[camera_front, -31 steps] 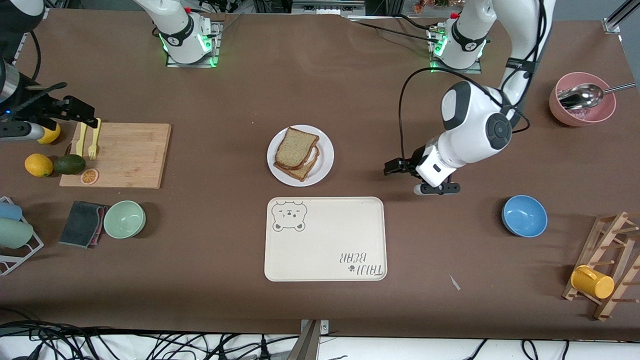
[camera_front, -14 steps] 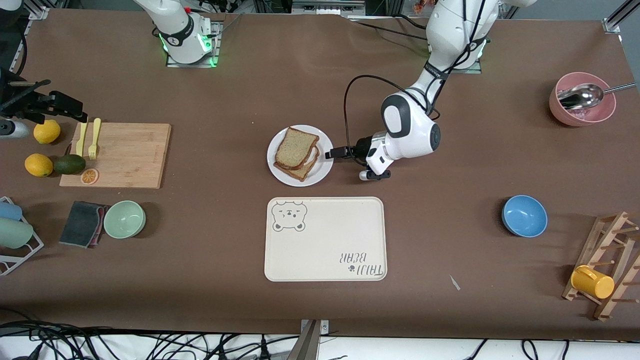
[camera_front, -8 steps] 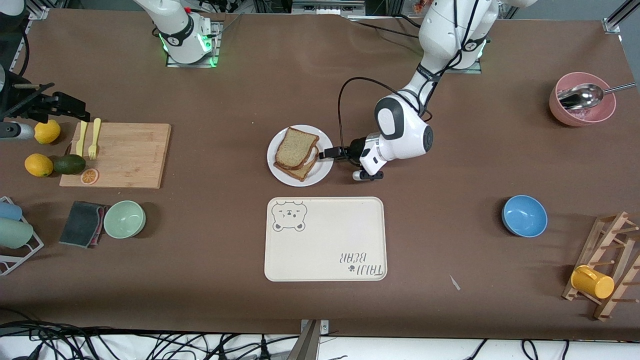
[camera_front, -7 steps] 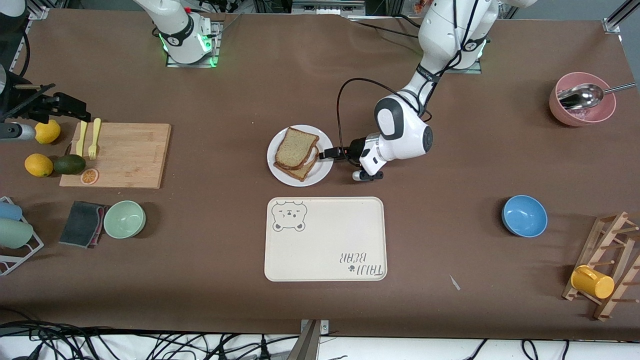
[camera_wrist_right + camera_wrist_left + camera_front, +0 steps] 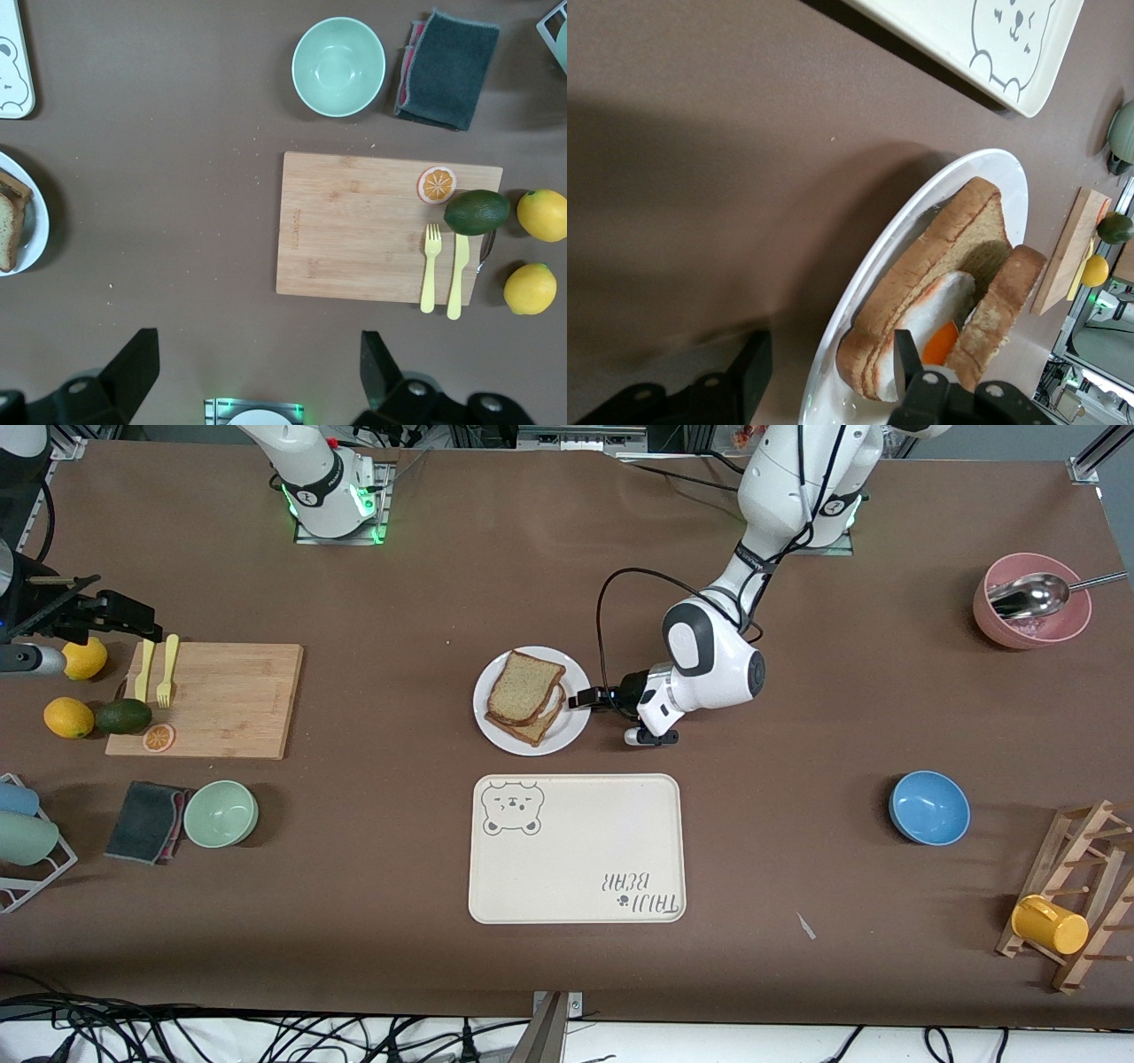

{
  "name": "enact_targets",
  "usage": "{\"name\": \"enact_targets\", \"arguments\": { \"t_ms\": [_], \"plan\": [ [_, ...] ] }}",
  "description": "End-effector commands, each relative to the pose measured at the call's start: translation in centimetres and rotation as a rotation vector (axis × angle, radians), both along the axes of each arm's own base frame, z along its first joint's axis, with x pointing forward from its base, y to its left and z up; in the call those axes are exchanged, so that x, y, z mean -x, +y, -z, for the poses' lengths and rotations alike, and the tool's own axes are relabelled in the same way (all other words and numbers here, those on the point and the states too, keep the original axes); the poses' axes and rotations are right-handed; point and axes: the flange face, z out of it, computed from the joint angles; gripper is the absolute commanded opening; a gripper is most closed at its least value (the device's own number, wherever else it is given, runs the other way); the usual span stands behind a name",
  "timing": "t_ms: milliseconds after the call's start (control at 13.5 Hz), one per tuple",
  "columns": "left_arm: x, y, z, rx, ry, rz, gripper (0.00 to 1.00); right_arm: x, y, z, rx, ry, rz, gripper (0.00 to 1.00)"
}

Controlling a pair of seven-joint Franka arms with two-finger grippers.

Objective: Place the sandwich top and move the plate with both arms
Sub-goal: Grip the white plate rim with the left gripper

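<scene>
The white plate (image 5: pixel 574 724) sits mid-table, farther from the front camera than the cream tray. On it the sandwich top (image 5: pixel 524 687) lies over a lower slice with fried egg. In the left wrist view the sandwich top (image 5: pixel 1005 301) shows edge-on above the egg and the plate (image 5: pixel 828 394). My left gripper (image 5: pixel 582 700) is low at the plate's edge toward the left arm's end. The left gripper (image 5: pixel 830 356) is open, one finger outside the rim and one over the plate. My right gripper (image 5: pixel 133 615) hangs open high up beside the cutting board; the right gripper (image 5: pixel 259 345) holds nothing.
The cream bear tray (image 5: pixel 576 849) lies just nearer the front camera than the plate. A cutting board (image 5: pixel 208 700) with fork, knife, lemons and avocado, a green bowl (image 5: pixel 221 813) and a cloth are toward the right arm's end. Blue bowl (image 5: pixel 928 807), pink bowl and mug rack are toward the left arm's end.
My left arm swung from near the blue bowl across to the plate's edge, and its fingers have drawn closer together around the rim. The right gripper shifted only slightly.
</scene>
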Motion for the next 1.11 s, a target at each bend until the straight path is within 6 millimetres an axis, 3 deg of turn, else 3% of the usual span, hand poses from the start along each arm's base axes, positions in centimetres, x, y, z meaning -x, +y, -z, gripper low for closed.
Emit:
{"name": "enact_targets", "arguments": {
  "t_ms": [0, 889, 1037],
  "plan": [
    [-0.22, -0.58, 0.10, 0.017, -0.028, -0.010, 0.55, -0.20, 0.23, -0.72, -0.009, 0.004, 0.007, 1.00],
    [-0.11, -0.64, 0.15, 0.033, -0.062, 0.008, 0.30, -0.21, 0.49, -0.72, -0.010, 0.004, 0.002, 1.00],
    [0.06, -0.55, 0.57, 0.035, -0.071, 0.018, 0.29, -0.21, 0.49, -0.72, -0.010, 0.004, 0.002, 1.00]
  ]
}}
